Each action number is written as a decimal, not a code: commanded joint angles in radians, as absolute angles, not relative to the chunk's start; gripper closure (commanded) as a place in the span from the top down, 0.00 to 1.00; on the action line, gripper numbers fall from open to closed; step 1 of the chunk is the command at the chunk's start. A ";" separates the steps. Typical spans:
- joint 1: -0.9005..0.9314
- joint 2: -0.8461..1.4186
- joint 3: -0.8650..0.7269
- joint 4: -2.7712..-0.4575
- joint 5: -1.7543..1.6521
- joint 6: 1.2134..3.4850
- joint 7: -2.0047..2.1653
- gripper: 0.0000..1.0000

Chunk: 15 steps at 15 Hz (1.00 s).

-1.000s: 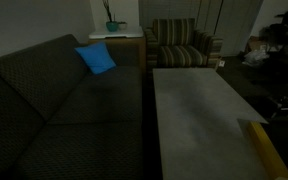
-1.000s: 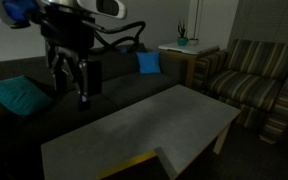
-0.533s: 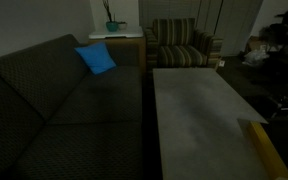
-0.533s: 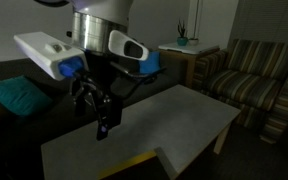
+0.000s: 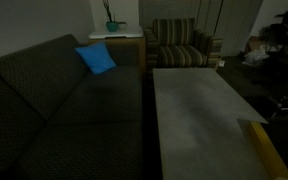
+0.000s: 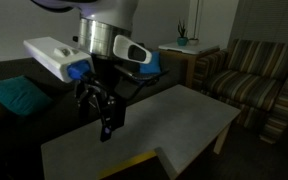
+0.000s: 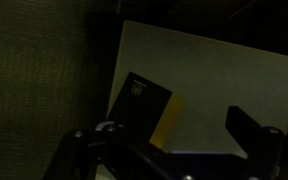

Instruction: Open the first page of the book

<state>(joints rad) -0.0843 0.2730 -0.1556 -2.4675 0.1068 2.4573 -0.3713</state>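
Note:
The book lies flat and closed on the near end of the long grey table (image 6: 174, 115). It shows as a yellowish strip in both exterior views (image 5: 268, 152) (image 6: 134, 161). In the wrist view the yellowish strip (image 7: 167, 122) borders a dark rectangle with a small round mark. The first page is hidden. My gripper (image 6: 106, 128) hangs above the table's near half, short of the book. In the wrist view the gripper (image 7: 169, 150) has its fingers spread wide, with nothing between them.
A dark sofa (image 5: 54, 110) runs along one long side of the table, with a blue cushion (image 5: 96, 58) and a teal cushion (image 6: 14, 96). A striped armchair (image 6: 249, 85) stands beyond the far end. A side table with a plant (image 5: 112, 30) stands at the back.
The arm has swung from above the sofa down over the table's near half. In the last half second it shifted only slightly. The book has not moved.

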 commanded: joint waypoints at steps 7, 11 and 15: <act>-0.141 0.357 -0.080 -2.366 0.125 2.414 -0.364 1.00; -0.148 0.419 -0.062 -2.290 0.131 2.398 -0.324 1.00; -0.147 0.481 -0.068 -2.249 0.106 2.431 -0.277 1.00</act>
<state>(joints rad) -0.1217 0.4276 -0.0802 -2.2919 0.1207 2.4284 -0.3045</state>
